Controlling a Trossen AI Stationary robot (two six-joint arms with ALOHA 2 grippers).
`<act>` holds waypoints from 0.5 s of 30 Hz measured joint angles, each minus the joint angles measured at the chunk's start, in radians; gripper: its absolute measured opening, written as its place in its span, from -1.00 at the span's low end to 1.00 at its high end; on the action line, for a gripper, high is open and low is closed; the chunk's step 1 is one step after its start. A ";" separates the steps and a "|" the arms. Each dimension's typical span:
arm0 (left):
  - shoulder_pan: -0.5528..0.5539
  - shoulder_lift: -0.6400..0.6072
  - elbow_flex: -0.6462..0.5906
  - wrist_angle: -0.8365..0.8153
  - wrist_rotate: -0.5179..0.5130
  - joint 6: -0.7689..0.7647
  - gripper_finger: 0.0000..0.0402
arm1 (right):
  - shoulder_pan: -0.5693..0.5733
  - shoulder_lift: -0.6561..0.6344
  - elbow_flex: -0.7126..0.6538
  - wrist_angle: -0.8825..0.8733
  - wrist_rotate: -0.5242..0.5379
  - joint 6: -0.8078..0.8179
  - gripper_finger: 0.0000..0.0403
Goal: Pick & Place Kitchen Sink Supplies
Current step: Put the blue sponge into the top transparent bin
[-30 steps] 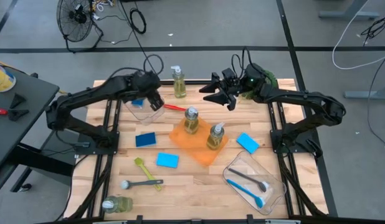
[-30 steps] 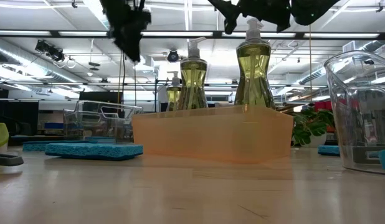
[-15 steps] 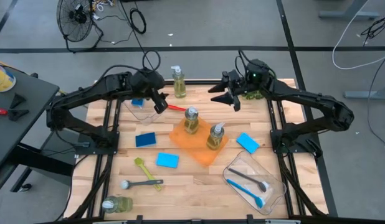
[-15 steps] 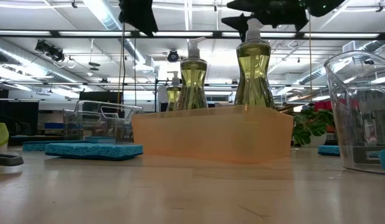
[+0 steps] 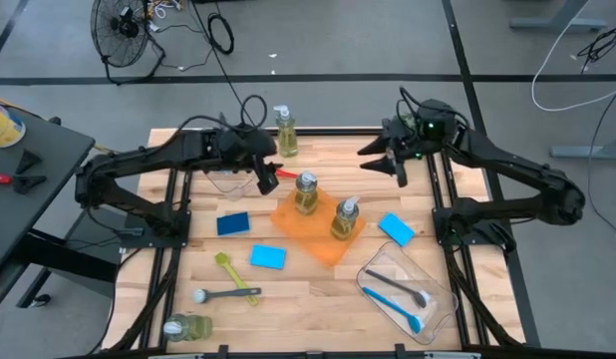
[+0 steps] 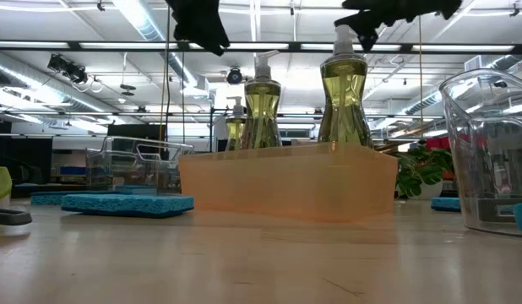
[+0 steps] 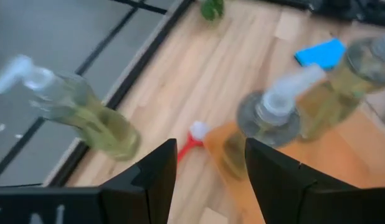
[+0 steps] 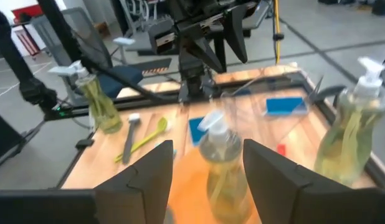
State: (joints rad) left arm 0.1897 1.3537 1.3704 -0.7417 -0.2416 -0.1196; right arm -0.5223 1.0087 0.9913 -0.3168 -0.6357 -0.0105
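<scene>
My left gripper [image 5: 267, 179] hangs in the upper middle of the high view, fingers apart, nothing between them. Just beside it, to the right, lies the red brush [image 5: 281, 173]; the left wrist view shows its white head past my fingertips.

My right gripper [image 5: 385, 160] hovers at upper right, fingers apart, empty, above bare wood.

Orange tray [image 5: 288, 225] at frame centre: two soap bottles standing in it, one [image 5: 306, 193] toward upper left, one [image 5: 345, 218] toward lower right.

A third soap bottle [image 5: 285, 131] stands upright near the table's top edge, above my left gripper. A fourth [image 5: 186, 327] stands upright at lower left.

Blue sponges: one [image 5: 233, 223] left of the tray, one [image 5: 268, 257] below it, one [image 5: 397, 229] right of the tray.

Yellow-green brush [image 5: 231, 271] and grey brush [image 5: 224, 294] lie crossing at lower left.

Clear bin [image 5: 440, 303] at lower right holds a blue brush [image 5: 392, 306] and a dark-handled brush [image 5: 396, 286].
</scene>
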 joint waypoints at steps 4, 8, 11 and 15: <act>-0.030 0.000 -0.036 0.048 0.016 0.000 -0.04 | 0.009 -0.066 0.000 -0.146 0.000 -0.003 -0.05; -0.052 0.000 -0.036 0.065 0.016 0.000 -0.04 | 0.010 -0.123 0.000 -0.351 0.009 -0.040 -0.05; -0.060 0.000 -0.036 0.074 0.015 -0.001 -0.04 | 0.010 -0.152 0.000 -0.522 0.067 -0.054 -0.05; -0.061 0.000 -0.036 0.087 0.018 -0.006 -0.04 | 0.024 -0.165 0.000 -0.739 0.138 -0.093 -0.05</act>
State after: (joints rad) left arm 0.1287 1.3537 1.3342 -0.6546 -0.2237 -0.1253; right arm -0.4980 0.8442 0.9916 -1.0555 -0.4982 -0.1037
